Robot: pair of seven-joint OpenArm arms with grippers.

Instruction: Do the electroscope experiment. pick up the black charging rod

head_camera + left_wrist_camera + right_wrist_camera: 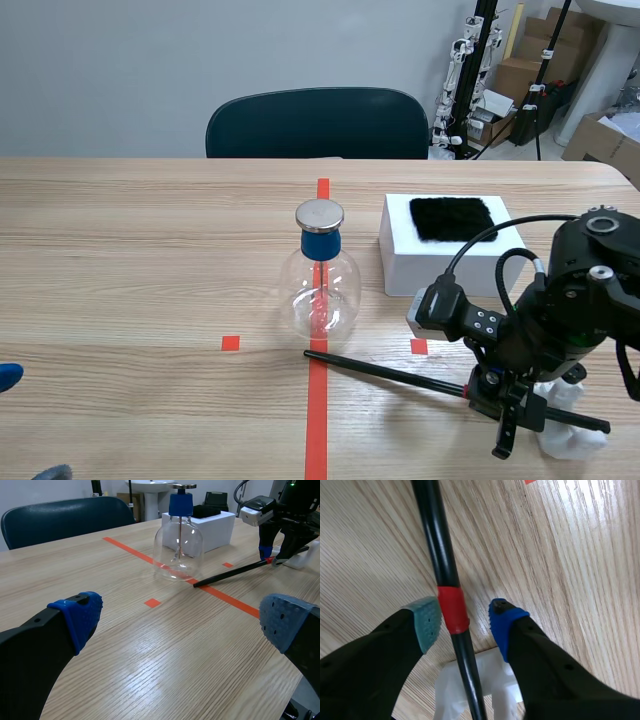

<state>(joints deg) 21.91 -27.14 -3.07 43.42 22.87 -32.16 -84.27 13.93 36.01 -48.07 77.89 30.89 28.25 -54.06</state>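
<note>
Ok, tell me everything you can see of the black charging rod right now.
The black charging rod is long, thin and glossy, with a red band near its middle. Its tip rests on the table by the flask; the other end lies on a white holder. The right gripper straddles the band, open, not yet clamping it.

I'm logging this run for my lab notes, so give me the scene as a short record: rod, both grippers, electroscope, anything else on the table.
rod: black charging rod lying on the table, one end over a white stand
right gripper: open, fingers straddling the rod's red band, not yet clamped
left gripper: open, empty, away from the rod
electroscope: glass flask, blue stopper, metal disc on top, upright near the rod's tip
other: white box with black cloth on top
</note>
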